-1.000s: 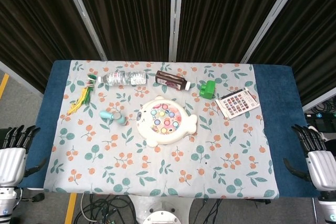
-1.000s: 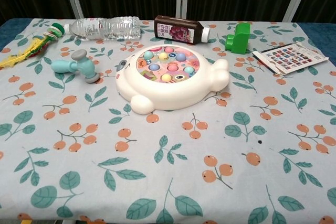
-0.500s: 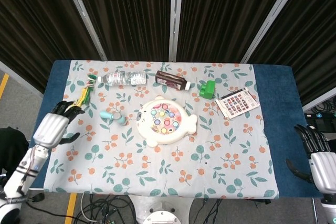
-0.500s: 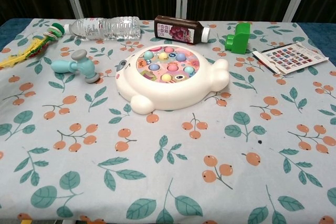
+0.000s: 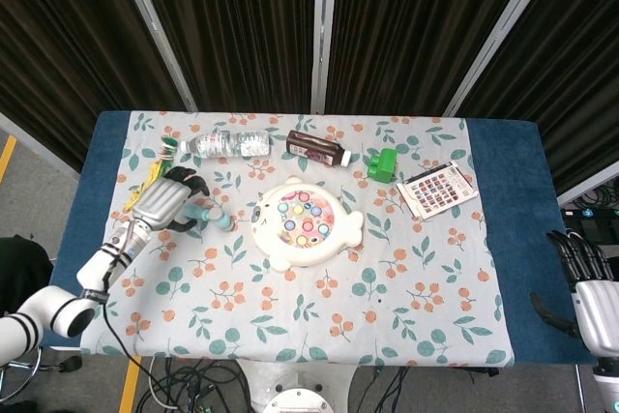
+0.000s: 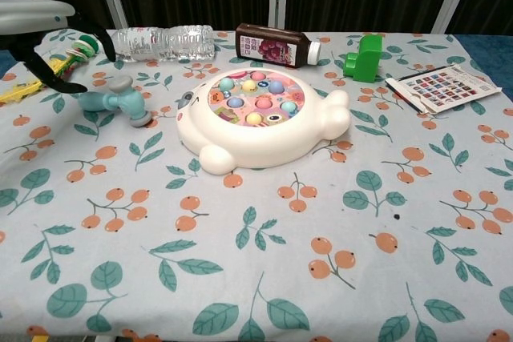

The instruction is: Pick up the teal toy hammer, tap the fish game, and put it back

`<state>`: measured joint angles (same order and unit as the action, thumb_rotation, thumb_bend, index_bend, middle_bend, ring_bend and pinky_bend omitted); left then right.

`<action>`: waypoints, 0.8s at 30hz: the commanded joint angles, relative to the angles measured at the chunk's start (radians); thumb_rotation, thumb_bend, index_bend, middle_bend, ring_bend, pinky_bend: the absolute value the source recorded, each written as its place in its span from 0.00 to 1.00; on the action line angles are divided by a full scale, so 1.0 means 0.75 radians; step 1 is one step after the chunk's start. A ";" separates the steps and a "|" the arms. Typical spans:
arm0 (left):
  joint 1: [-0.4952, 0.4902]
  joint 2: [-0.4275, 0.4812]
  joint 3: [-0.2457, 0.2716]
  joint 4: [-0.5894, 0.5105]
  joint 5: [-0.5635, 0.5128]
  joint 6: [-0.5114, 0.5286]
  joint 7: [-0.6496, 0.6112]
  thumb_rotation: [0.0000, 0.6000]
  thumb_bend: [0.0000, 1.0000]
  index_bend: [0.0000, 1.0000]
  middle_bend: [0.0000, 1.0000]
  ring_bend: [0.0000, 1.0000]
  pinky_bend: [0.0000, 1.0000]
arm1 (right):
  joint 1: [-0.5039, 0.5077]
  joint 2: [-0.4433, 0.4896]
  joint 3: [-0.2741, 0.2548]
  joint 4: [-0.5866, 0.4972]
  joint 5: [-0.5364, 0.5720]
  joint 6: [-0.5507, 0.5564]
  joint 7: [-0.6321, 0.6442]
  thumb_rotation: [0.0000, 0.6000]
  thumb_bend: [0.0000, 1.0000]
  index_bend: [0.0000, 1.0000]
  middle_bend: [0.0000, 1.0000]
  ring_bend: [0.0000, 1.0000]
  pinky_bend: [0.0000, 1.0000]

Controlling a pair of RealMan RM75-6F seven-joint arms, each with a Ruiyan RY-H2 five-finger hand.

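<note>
Counter (image 5: 522, 239): blue surface under floral cloth (image 5: 426, 307). Rear: dark pleated curtains (image 5: 242, 26) with diagonal metal bars (image 5: 155, 31). Floor (image 5: 29, 191): grey.

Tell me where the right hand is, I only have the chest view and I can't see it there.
Observer: The head view shows the right hand off the right edge of the table, near the front corner. Its fingers are apart and it holds nothing.
Operator: Okay. The left hand is cut off at the top left of my picture. Is it on the teal toy hammer?
Observer: From above, it sits over the handle end, with the hammer's head sticking out towards the fish game. I cannot tell whether the fingers have closed on the handle.
</note>
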<state>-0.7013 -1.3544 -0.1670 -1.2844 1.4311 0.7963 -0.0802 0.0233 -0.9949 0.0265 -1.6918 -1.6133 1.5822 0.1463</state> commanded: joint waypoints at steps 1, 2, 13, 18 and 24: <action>-0.022 -0.021 0.010 0.011 -0.025 -0.028 0.023 1.00 0.26 0.32 0.23 0.11 0.12 | 0.003 -0.003 0.002 0.002 0.003 -0.006 0.002 1.00 0.22 0.00 0.09 0.00 0.00; -0.030 -0.033 0.010 0.018 -0.043 -0.043 0.030 1.00 0.26 0.33 0.23 0.11 0.12 | 0.005 -0.005 0.002 0.005 0.006 -0.010 0.005 1.00 0.22 0.00 0.09 0.00 0.00; -0.067 -0.142 0.015 0.068 -0.166 -0.076 0.111 1.00 0.27 0.36 0.25 0.11 0.12 | 0.012 -0.019 0.004 0.040 0.022 -0.035 0.040 1.00 0.22 0.00 0.10 0.00 0.00; -0.076 -0.174 0.020 0.077 -0.199 -0.074 0.148 1.00 0.28 0.38 0.25 0.11 0.12 | 0.016 -0.022 0.005 0.050 0.026 -0.043 0.051 1.00 0.22 0.00 0.10 0.00 0.00; -0.080 -0.195 0.023 0.095 -0.236 -0.073 0.159 1.00 0.31 0.41 0.25 0.11 0.12 | 0.015 -0.024 0.005 0.058 0.030 -0.045 0.061 1.00 0.22 0.00 0.10 0.00 0.00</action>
<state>-0.7608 -1.4996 -0.1506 -1.2146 1.2555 0.7418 0.0386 0.0347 -1.0126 0.0305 -1.6480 -1.5909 1.5485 0.1918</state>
